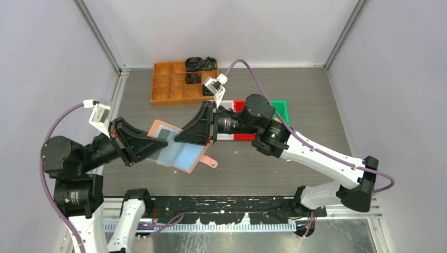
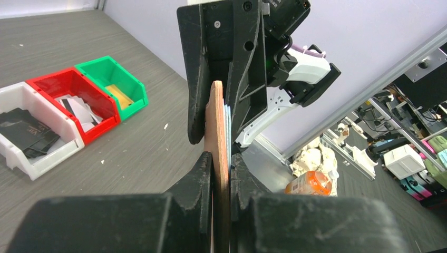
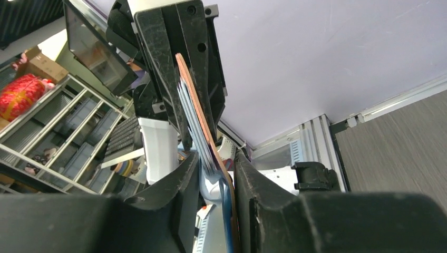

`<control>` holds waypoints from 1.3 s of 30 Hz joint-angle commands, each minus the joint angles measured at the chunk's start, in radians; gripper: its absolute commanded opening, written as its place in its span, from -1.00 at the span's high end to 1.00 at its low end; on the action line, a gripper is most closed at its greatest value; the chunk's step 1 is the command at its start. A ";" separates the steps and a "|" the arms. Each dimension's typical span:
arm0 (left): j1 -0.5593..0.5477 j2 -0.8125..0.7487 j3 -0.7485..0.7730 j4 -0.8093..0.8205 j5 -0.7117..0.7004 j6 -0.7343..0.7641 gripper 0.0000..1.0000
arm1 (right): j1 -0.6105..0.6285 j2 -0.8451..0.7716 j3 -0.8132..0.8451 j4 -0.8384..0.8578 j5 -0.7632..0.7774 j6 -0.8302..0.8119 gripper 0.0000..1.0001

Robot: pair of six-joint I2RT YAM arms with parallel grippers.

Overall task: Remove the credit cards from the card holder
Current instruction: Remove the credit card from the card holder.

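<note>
Nearest the left wrist lens: fingers of left gripper (image 2: 221, 171), closed tight on the salmon-pink edge of the card holder (image 2: 216, 132). Seen edge-on there, upright, with light blue pocket layers on its right face. Held open and aloft over the table (image 1: 295, 100) in the overhead view, left of centre, blue inside turned up, little strap tab (image 1: 211, 163) jutting from the near right corner. Gripped at its left side by the left gripper; straddled at its far right edge by right gripper (image 3: 216, 163), jaws narrow, one on each face. Cannot tell whether those jaws press the holder or stand just clear. Dark patch inside, beside the left gripper: card or pocket, cannot tell.

Beyond the holder, on the table to the right: three small bins side by side. Dark credit cards (image 2: 26, 134) in the white bin (image 2: 50, 157), whitish ones in the red bin (image 2: 100, 129), a tan-yellow one in the green bin (image 2: 97, 68). Farther back, near the rear wall: orange compartment tray (image 1: 168, 87), black coiled bundles (image 1: 200, 64) in its far right compartments.
</note>
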 commanded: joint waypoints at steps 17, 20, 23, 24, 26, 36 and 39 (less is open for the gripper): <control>-0.005 0.014 0.025 0.158 0.043 -0.133 1.00 | -0.015 -0.299 -0.156 -0.020 -0.008 -0.214 -0.87; -0.006 0.017 0.024 0.161 0.043 -0.140 1.00 | -0.014 -0.328 -0.138 -0.028 0.047 -0.236 -0.99; -0.006 0.012 0.019 0.166 0.042 -0.140 1.00 | -0.014 -0.291 -0.089 -0.065 0.088 -0.225 -0.99; -0.005 0.012 0.018 0.165 0.040 -0.142 1.00 | -0.014 -0.268 -0.073 -0.075 0.088 -0.222 -0.99; -0.006 0.012 0.016 0.172 0.042 -0.151 1.00 | -0.012 -0.211 -0.030 -0.113 0.097 -0.215 -0.99; -0.005 0.012 0.016 0.211 0.069 -0.199 1.00 | -0.004 -0.051 0.044 -0.058 -0.008 -0.165 -0.94; -0.006 0.011 0.013 0.207 0.068 -0.187 1.00 | -0.004 -0.053 0.005 0.035 -0.077 -0.099 -0.75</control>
